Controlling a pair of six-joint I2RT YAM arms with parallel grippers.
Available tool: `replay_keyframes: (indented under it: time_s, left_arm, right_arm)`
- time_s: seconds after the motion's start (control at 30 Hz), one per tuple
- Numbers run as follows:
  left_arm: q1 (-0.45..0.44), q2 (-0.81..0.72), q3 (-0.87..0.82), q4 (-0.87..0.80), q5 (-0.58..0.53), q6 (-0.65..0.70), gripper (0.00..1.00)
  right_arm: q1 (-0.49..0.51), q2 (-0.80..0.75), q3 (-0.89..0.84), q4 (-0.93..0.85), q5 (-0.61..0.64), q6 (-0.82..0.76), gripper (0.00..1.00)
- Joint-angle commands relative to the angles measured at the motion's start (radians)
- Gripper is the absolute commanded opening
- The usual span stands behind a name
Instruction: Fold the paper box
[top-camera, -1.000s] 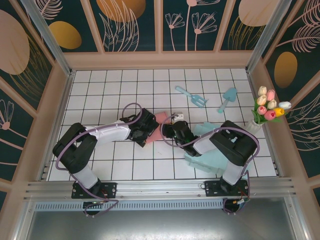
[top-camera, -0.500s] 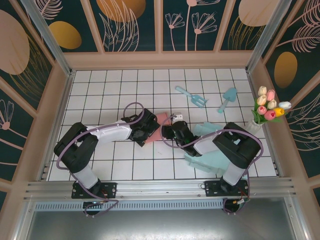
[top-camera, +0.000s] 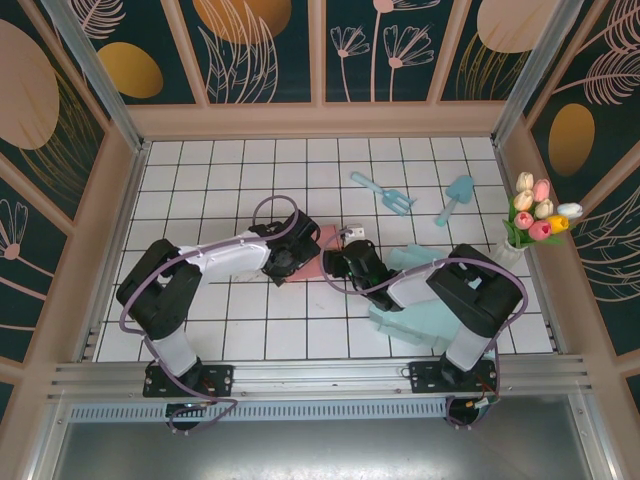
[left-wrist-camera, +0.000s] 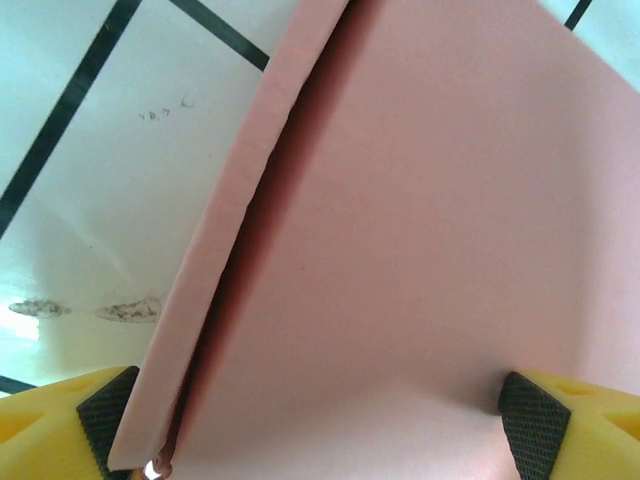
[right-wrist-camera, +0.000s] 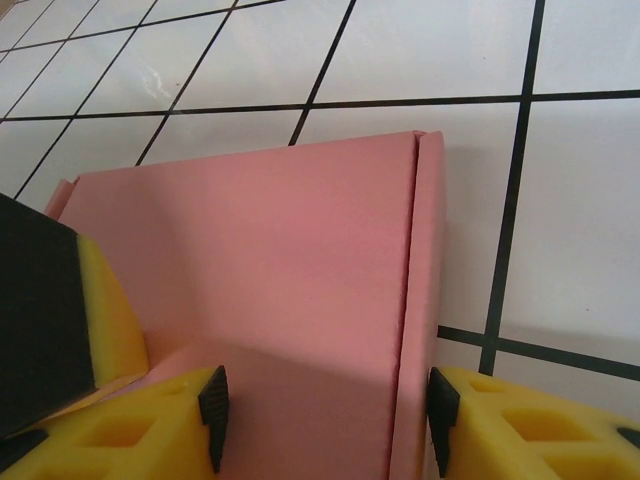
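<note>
Glossy gridded tiles (top-camera: 200, 180) bear a pink paper box (right-wrist-camera: 280, 250) (matte, crisp-edged).

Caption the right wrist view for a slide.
Right gripper, yellow fingers open, poised over the pink paper box on the white tiled table.

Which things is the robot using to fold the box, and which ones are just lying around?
For the job:
pink paper box
left jaws and right jaws, both down on the box

Just lying about:
blue toy rake
teal toy spade
vase of tulips
pale teal sheets by the right arm
</note>
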Motion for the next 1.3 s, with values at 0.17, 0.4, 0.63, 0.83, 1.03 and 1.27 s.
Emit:
replay_keyframes:
  time_s: [0.17, 0.4, 0.63, 0.83, 1.03, 1.27]
  left_arm:
    - [0.004, 0.020, -0.013, -0.125, -0.132, 0.097, 0.92]
    - [0.004, 0.040, -0.029, -0.081, -0.105, 0.105, 0.92]
    - [0.005, 0.052, -0.026, -0.051, -0.076, 0.079, 0.91]
    - [0.007, 0.060, -0.057, -0.001, -0.027, 0.052, 0.91]
    - [0.006, 0.041, -0.059, 0.030, 0.030, 0.029, 0.91]
    - [0.005, -0.010, -0.076, 0.072, 0.064, -0.011, 0.92]
  right_arm:
    - [-0.006, -0.022, 0.002, -0.062, -0.032, -0.023, 0.56]
    - [-0.007, -0.023, 0.002, -0.062, -0.043, -0.024, 0.56]
    - [-0.007, -0.025, -0.003, -0.060, -0.045, -0.019, 0.56]
    - [-0.007, -0.032, -0.014, -0.052, -0.052, -0.011, 0.56]
    - [-0.005, -0.024, -0.018, -0.032, -0.056, 0.006, 0.56]
    - [0.000, 0.001, -0.021, -0.003, -0.056, 0.023, 0.56]
